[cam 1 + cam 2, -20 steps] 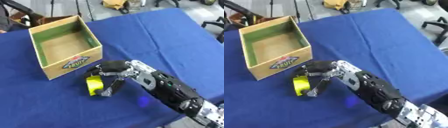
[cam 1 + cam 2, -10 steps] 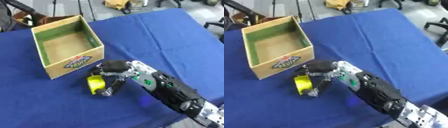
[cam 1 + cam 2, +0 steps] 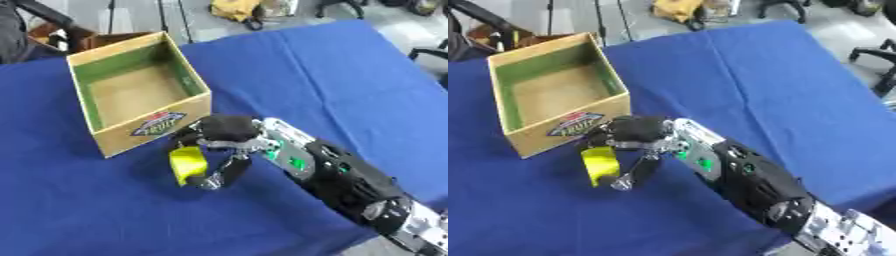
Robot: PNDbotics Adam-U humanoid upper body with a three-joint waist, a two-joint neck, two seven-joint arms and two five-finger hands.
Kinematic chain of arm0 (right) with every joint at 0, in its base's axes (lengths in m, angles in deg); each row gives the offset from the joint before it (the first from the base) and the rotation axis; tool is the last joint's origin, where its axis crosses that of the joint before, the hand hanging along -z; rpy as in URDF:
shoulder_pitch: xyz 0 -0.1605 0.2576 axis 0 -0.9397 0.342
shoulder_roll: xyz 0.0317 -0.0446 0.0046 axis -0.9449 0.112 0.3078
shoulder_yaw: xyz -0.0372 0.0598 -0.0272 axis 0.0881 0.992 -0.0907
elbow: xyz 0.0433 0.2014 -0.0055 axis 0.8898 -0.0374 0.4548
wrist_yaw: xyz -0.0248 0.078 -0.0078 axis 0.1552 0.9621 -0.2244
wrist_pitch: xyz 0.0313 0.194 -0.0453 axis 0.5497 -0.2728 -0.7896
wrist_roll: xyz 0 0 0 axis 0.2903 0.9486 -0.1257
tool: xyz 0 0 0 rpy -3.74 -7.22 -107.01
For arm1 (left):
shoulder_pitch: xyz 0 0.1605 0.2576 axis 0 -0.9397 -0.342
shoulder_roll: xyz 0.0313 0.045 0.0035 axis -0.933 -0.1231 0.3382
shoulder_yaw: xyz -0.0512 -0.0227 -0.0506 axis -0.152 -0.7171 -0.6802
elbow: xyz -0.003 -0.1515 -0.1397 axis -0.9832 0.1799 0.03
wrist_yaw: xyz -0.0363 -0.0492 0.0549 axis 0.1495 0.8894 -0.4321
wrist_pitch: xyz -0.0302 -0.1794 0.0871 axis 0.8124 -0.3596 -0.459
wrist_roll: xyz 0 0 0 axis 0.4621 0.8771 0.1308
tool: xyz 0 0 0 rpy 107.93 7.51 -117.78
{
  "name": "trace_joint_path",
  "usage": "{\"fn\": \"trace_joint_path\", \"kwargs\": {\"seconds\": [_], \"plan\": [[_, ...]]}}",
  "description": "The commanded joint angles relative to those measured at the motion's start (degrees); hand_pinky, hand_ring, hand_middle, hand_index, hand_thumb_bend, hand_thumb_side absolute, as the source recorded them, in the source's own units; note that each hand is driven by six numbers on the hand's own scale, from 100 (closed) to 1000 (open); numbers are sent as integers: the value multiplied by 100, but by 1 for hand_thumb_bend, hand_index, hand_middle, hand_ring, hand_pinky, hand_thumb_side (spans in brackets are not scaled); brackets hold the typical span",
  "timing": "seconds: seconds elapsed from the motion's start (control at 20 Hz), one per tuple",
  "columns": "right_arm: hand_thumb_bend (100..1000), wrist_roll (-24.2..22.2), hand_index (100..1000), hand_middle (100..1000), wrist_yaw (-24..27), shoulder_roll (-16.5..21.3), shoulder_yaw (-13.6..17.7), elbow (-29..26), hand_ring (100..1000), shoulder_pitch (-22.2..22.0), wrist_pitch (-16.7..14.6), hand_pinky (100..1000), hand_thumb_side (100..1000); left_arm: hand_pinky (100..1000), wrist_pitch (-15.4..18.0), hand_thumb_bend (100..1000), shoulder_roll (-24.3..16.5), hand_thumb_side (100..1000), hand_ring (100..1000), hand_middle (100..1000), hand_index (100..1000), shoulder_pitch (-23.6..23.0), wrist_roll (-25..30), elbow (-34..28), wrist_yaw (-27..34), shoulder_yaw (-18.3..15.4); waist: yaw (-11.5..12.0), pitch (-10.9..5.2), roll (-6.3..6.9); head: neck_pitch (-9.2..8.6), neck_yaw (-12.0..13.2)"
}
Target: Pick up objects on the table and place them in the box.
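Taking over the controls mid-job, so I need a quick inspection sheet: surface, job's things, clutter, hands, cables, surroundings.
Surface: table under a blue cloth.
Job's things: open wooden box with green inner walls, nothing visible inside; yellow object just in front of it.
Clutter: nothing seen.
Hands: right hand curled round the yellow object; left hand not in view.
Cables: nothing seen.
Surroundings: chairs and a yellow bag on the floor beyond the table.

Black-and-silver arm point(image 3: 341, 177), green markings
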Motion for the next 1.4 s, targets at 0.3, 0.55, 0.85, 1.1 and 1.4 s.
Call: {"fn": "trace_joint_path", "kwargs": {"seconds": [0.3, 0.55, 0.85, 1.1, 1.4], "plan": [[100, 89, 908, 449, 792, 716, 309, -763, 459, 452, 540, 459, 181, 453, -4, 282, -89, 857, 755, 408, 587, 152, 80, -104, 69, 67, 303, -113, -78, -29, -155], [100, 171, 910, 463, 1223, 890, 586, -314, 473, 745, 916, 473, 211, 453, -14, 284, -150, 849, 754, 409, 587, 405, 256, -141, 160, 245, 812, -72, -210, -133, -516], [100, 51, 916, 520, 1124, 886, 787, 497, 532, 1093, 1333, 514, 249, 454, -37, 283, -179, 848, 742, 409, 587, 590, 442, -174, 277, 397, 1392, -37, -329, -260, -914], [100, -79, 922, 610, 720, 744, 796, 1247, 625, 1282, 1451, 556, 301, 454, -46, 282, -178, 848, 742, 409, 587, 639, 506, -196, 329, 436, 1559, -17, -332, -318, -1045], [100, -266, 929, 684, 171, 526, 786, 2174, 701, 1324, 1082, 589, 382, 454, -51, 283, -167, 847, 742, 409, 587, 662, 533, -198, 344, 445, 1530, -15, -335, -331, -1048]]}}
